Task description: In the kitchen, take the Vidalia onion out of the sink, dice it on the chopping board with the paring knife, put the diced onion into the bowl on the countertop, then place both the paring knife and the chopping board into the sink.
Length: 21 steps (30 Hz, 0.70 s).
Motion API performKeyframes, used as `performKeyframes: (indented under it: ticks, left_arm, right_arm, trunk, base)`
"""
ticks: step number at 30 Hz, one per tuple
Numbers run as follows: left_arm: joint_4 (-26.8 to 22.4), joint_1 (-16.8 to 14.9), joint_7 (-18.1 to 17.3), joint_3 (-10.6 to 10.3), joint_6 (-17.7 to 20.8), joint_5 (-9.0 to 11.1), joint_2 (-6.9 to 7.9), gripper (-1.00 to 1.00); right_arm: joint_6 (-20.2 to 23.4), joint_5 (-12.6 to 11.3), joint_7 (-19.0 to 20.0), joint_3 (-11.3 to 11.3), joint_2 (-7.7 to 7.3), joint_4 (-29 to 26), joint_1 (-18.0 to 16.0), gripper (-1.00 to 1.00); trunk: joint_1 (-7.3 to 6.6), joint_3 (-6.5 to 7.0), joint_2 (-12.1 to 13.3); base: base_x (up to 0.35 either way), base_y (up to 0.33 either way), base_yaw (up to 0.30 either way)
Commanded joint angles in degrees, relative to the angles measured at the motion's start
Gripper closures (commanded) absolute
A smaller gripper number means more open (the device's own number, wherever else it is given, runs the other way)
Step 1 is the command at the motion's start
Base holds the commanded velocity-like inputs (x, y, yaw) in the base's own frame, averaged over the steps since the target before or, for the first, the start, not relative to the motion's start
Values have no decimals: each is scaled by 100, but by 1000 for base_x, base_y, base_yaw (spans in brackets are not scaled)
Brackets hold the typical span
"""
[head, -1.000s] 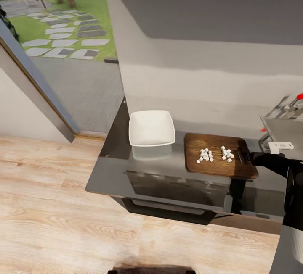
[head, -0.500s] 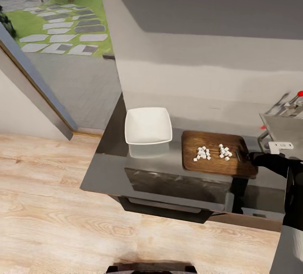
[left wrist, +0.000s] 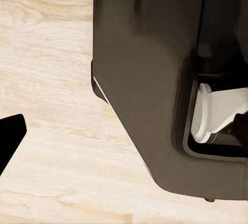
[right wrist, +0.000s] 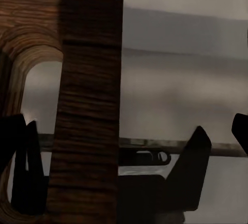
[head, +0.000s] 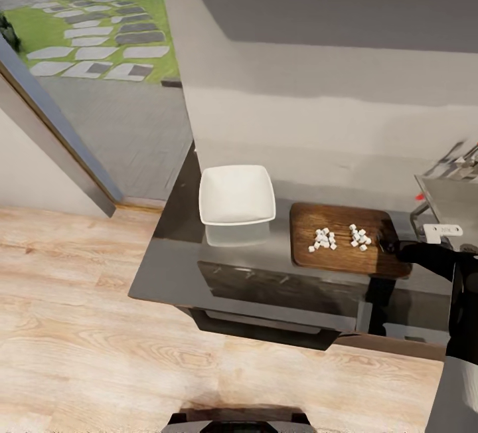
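Observation:
The chopping board [head: 342, 257] lies on the countertop [head: 176, 267] with two small heaps of diced onion [head: 323, 240] on it. To its left stands the white bowl [head: 238, 195], nothing in it. My right gripper [head: 390, 247] is at the board's right end. In the right wrist view its dark fingers [right wrist: 196, 162] straddle the board's handle bar [right wrist: 88, 105] beside the slot, with a gap on each side. The sink [head: 458, 207] shows at the right edge. One dark finger [left wrist: 10, 136] of my left gripper hangs over the plank floor. The paring knife is out of view.
A grey wall rises behind the countertop. To the left an open doorway [head: 99, 94] leads to paving and a lawn. Light wooden floor [head: 79, 327] lies in front of the cabinet. My own dark base [left wrist: 155, 79] shows in the left wrist view.
The head view has shifted a little. Board, bowl and onion pieces keep their places relative to each other, but the right gripper has moved left onto the board's handle.

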Motion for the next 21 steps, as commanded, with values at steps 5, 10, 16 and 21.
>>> performKeyframes:
  ticks: [5,10,16,21]
  left_arm:
    - [-11,-1,48,-49,-16,50,10,-100]
    - [-11,-1,48,-49,-16,50,10,-100]
    - [-11,-1,48,-49,-16,50,10,-100]
    - [-11,-1,48,-48,-16,50,10,-100]
  right_arm:
    - [15,56,60,-5,-6,-6,-4,-100]
    - [15,59,60,-5,-5,-6,-3,-100]
    - [15,71,60,-18,-16,-6,-5,-100]
    - [15,74,60,-14,-14,-5,-3,-100]
  trunk:
    - [3,-54,-10]
    - [3,-100,-10]
    - [3,-146,-10]
    - [3,-151,-10]
  base:
    - [0,0,0]
    - [0,0,0]
    - [0,0,0]
    - [0,0,0]
